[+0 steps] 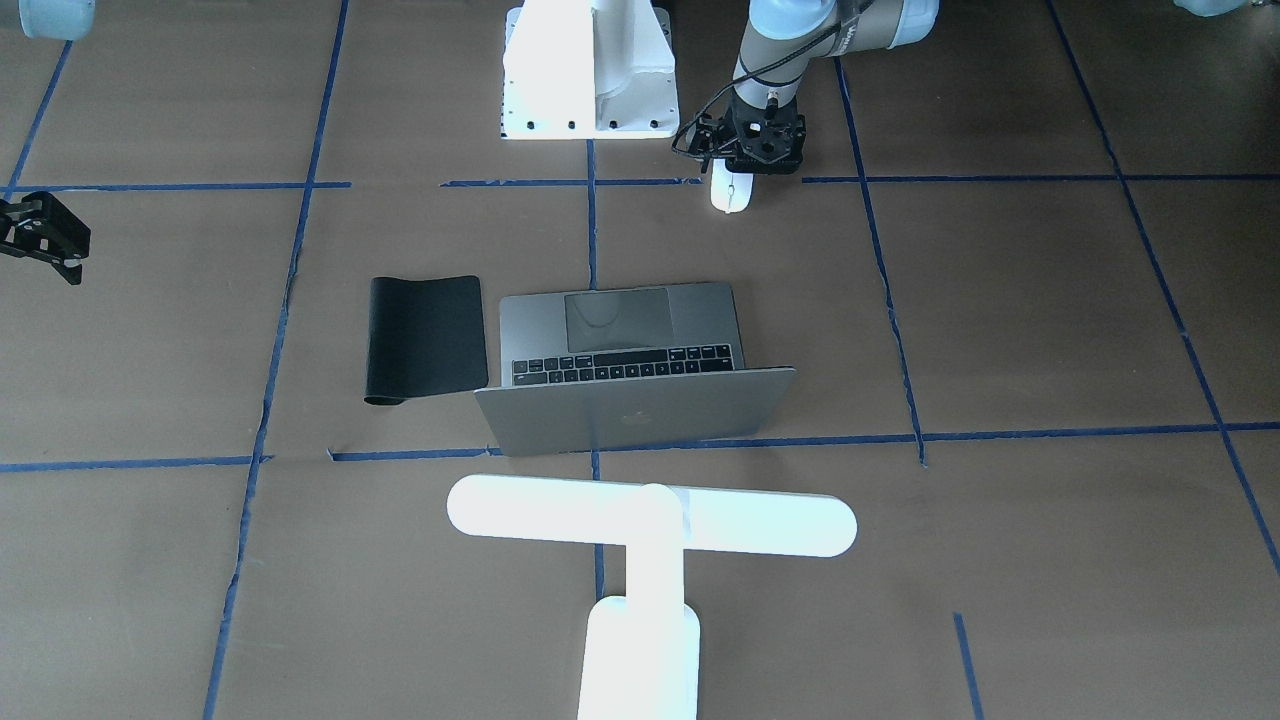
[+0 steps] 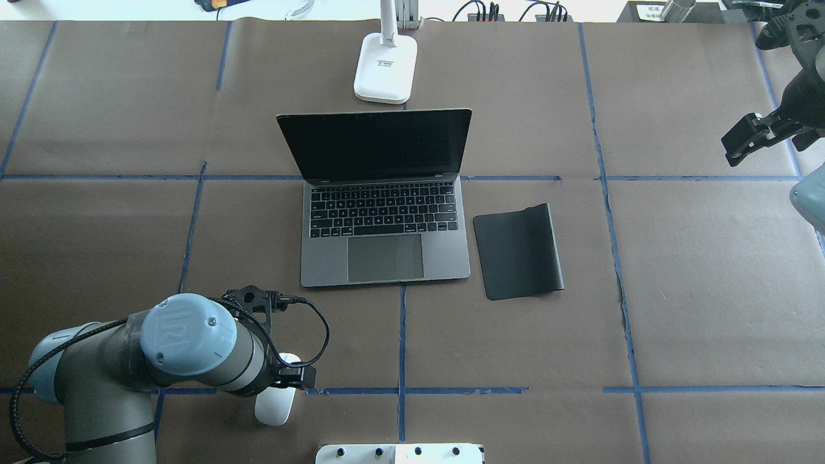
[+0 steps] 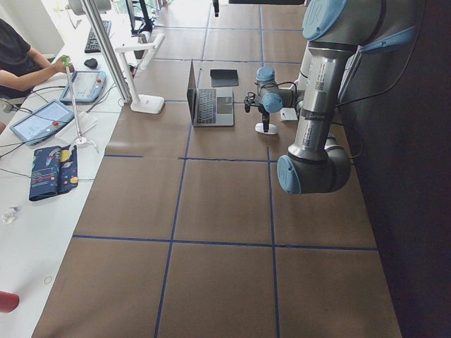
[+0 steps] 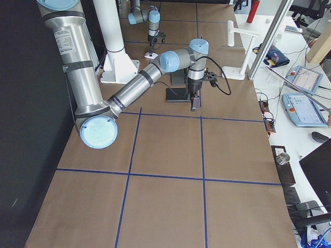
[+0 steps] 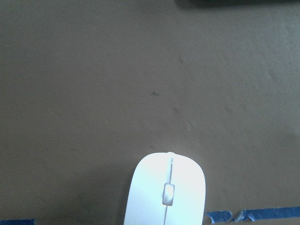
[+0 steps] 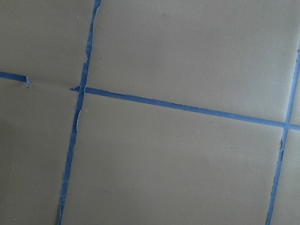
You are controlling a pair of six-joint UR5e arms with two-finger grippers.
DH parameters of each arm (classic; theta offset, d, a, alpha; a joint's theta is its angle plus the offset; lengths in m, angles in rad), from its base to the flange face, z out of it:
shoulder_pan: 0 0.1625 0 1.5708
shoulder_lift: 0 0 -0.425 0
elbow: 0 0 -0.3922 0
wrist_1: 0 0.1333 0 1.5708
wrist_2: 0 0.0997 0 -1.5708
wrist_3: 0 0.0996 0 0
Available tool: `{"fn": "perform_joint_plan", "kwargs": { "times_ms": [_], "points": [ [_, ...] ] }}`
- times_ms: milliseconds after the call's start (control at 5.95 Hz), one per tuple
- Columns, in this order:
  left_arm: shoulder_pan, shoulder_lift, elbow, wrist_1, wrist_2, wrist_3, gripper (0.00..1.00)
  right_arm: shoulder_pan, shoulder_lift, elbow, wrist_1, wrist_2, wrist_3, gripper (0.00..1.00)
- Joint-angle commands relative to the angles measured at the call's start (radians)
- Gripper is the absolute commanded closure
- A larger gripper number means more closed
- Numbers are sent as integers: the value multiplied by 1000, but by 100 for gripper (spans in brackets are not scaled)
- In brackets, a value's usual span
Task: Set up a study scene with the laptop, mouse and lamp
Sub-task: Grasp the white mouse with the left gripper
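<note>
The white mouse [image 1: 732,193] lies on the brown table cover near the robot's side, on a blue tape line; it also shows in the overhead view [image 2: 274,406] and the left wrist view [image 5: 166,192]. My left gripper [image 1: 762,150] points down right over its rear end; its fingers are hidden, so I cannot tell if they are open or shut. The grey laptop [image 2: 385,232] stands open mid-table. The white lamp [image 1: 650,520] stands behind it. My right gripper [image 2: 747,138] hangs open and empty far to the right.
A black mouse pad [image 2: 519,251] lies right of the laptop, one edge curled up. The white boxy pedestal [image 1: 590,70] stands at the robot's side next to the mouse. Blue tape lines cross the table. Operators' desks with tablets show in the side views.
</note>
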Motion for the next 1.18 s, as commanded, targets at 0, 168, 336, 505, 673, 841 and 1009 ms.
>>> {"fn": "perform_joint_plan", "kwargs": {
  "times_ms": [0, 168, 336, 505, 673, 841, 1009],
  "points": [
    [4, -9, 19, -1, 0, -3, 0, 0, 1, 1, 0, 0, -1, 0],
    [4, -9, 21, -1, -2, -3, 0, 0, 1, 1, 0, 0, -1, 0],
    [4, -9, 24, -1, 0, -3, 0, 0, 3, 1, 0, 0, -1, 0],
    [4, -8, 28, -1, 0, -3, 0, 5, 3, 1, 0, 0, -1, 0],
    [4, -11, 33, -1, 0, -23, 2, 6, 3, 1, 0, 0, -1, 0],
    [6, -11, 33, -1, -2, -51, 16, 6, 3, 1, 0, 0, -1, 0],
    [6, -11, 33, -1, -2, -51, 32, 6, 3, 1, 0, 0, -3, 0]
  ]
}}
